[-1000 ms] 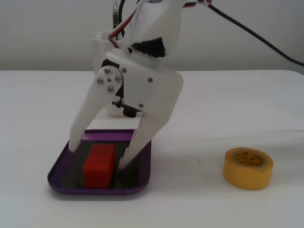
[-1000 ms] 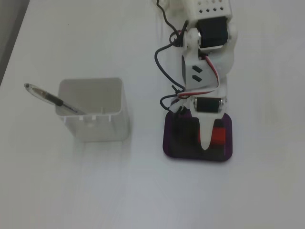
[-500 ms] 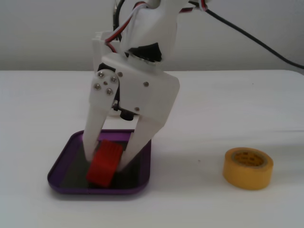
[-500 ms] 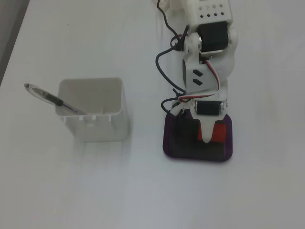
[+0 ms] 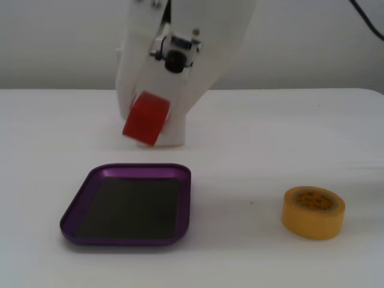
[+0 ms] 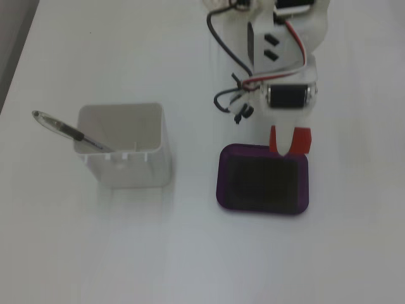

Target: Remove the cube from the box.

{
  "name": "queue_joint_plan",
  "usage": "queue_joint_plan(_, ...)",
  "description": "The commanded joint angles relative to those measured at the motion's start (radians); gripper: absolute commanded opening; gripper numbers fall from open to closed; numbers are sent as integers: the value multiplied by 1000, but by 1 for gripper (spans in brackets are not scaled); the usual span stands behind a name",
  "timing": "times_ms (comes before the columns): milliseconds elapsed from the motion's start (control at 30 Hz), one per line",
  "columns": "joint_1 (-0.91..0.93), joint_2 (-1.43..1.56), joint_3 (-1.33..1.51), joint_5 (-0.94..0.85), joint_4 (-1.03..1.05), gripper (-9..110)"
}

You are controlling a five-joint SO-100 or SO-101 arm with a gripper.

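In a fixed view we see a yellow tape roll (image 5: 314, 212) at about three o'clock from the purple box (image 5: 127, 204), while another fixed view alone shows a white square container (image 6: 126, 145) with a pen (image 6: 66, 130) leaning out of it, at nine o'clock from the box (image 6: 263, 180). Everything sits on a plain white table (image 5: 276, 138) before a pale wall (image 5: 60, 42). We find the white arm (image 5: 180, 54) reaching down, its gripper (image 6: 288, 140) closed on the red cube (image 5: 146, 118), held tilted in the air at twelve o'clock from the box, beyond its far rim.
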Motion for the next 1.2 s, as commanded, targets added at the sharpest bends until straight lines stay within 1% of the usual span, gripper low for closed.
queue_joint_plan(0,-12,195,-18,-5,126,-1)
queue_joint_plan(100,-2,291,81,-54,183,-1)
queue_joint_plan(200,5,367,253,-117,183,-1)
queue_joint_plan(267,41,413,379,-149,160,-1)
queue_joint_plan(400,124,512,641,-199,2,-1)
queue_joint_plan(500,184,577,844,-252,-163,-1)
queue_joint_plan(667,250,657,1097,-308,-354,-1)
queue_joint_plan(900,259,690,1293,-337,-482,-1)
queue_joint_plan(1167,259,680,1384,-337,-604,-1)
